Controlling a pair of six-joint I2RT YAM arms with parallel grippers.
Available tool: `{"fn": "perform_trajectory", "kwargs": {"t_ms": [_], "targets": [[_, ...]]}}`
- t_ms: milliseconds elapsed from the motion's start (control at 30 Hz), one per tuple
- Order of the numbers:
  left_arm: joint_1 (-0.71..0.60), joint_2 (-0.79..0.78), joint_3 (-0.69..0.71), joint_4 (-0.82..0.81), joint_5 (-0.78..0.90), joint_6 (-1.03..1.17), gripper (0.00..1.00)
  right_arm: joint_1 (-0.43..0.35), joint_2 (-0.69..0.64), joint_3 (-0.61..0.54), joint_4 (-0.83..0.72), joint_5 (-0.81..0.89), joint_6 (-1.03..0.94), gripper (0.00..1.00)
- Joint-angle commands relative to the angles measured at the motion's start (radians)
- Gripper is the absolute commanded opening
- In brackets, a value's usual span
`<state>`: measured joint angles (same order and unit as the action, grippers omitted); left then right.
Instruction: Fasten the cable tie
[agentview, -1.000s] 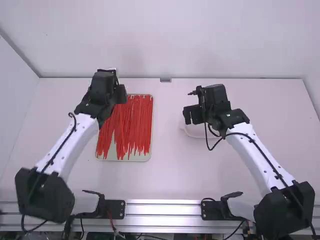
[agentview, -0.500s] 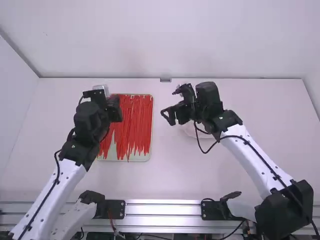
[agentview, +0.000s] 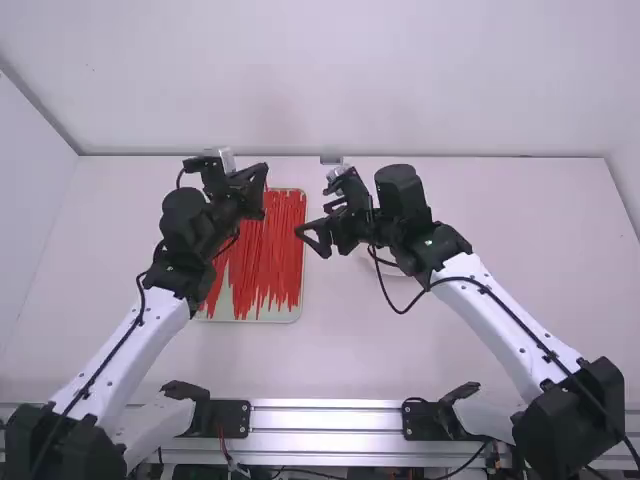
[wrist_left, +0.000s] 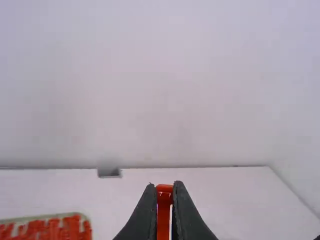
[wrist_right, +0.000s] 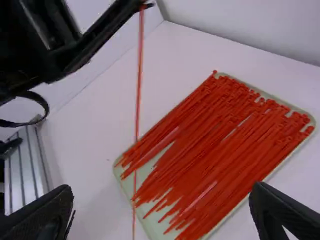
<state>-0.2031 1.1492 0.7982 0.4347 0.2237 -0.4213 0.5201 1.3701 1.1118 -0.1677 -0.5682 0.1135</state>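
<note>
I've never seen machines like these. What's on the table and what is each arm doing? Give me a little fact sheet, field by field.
Left pincer: shut on one red cable tie, lifted off the table
Right pincer: open, holding nothing, close to the held tie
Tray: lies flat, carries a pile of red ties
Held tie: hangs straight, not yet looped

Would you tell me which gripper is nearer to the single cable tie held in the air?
Left. The left gripper is shut on the tie, which hangs from it. The right gripper is open, facing the tie but not touching it.
</note>
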Motion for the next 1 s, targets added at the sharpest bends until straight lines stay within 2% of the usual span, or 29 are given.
{"fn": "perform_trajectory", "kwargs": {"t_ms": [0, 133, 300, 500, 767, 967], "targets": [[-0.006, 0.033, -0.004, 0.058, 0.091, -0.068, 0.02, 0.009, 0.003, 0.032, 0.012, 0.090, 0.059, 0.95], [-0.006, 0.079, 0.014, 0.131, 0.136, -0.115, 0.02, 0.019, 0.003, 0.032, 0.041, 0.125, 0.072, 0.97], [-0.036, 0.127, 0.097, 0.108, 0.204, -0.135, 0.02, 0.018, 0.006, 0.032, 0.077, 0.124, 0.074, 0.96], [-0.101, 0.161, 0.172, 0.080, 0.173, -0.131, 0.02, 0.017, 0.018, 0.032, 0.094, 0.124, 0.075, 0.90], [-0.131, 0.162, 0.197, 0.057, 0.132, -0.134, 0.02, 0.016, 0.018, 0.032, 0.105, 0.177, 0.110, 0.77], [-0.126, 0.162, 0.196, 0.075, 0.156, -0.159, 0.02, 0.015, 0.018, 0.032, 0.114, 0.177, 0.110, 0.56]]}}
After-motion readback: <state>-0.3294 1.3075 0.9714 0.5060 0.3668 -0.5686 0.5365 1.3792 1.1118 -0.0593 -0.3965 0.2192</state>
